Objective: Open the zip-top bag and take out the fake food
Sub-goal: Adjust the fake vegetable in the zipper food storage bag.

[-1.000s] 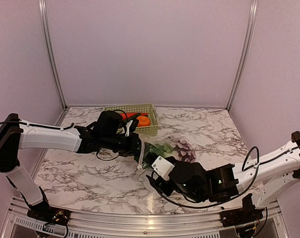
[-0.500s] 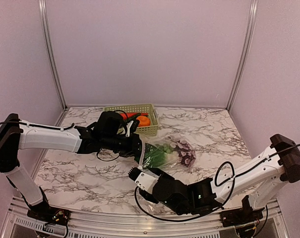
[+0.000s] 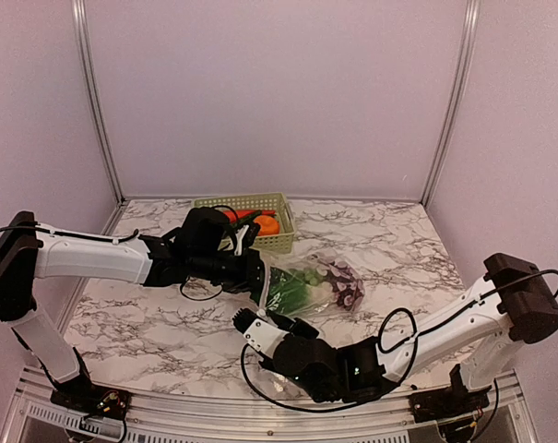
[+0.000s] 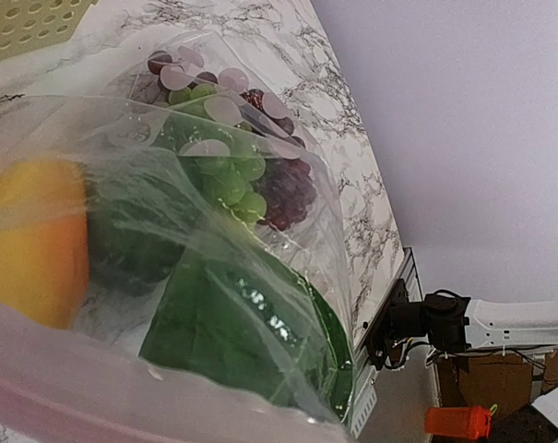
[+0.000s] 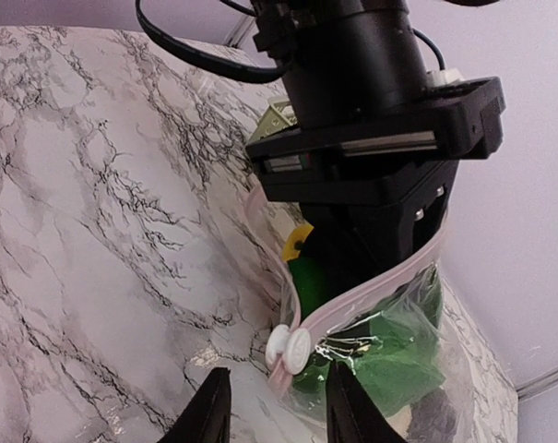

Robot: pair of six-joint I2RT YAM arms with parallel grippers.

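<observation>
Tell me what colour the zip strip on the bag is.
Pale pink zip strip, with a white slider; clearest in the right wrist view.

left of the basket (image 3: 244, 220), the left arm (image 3: 85, 258) is wearing white shells between black joints, a thin black cable (image 3: 200, 295) looping beneath it. right of the basket, the right arm (image 3: 449, 325) is showing the same white and black, its own black cable (image 3: 398, 311) curling loose. the right gripper (image 5: 274, 411) is showing two black fingers (image 5: 212, 415).

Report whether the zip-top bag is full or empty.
Full: the zip-top bag holds purple grapes, green leaves and a yellow-orange piece.
</observation>
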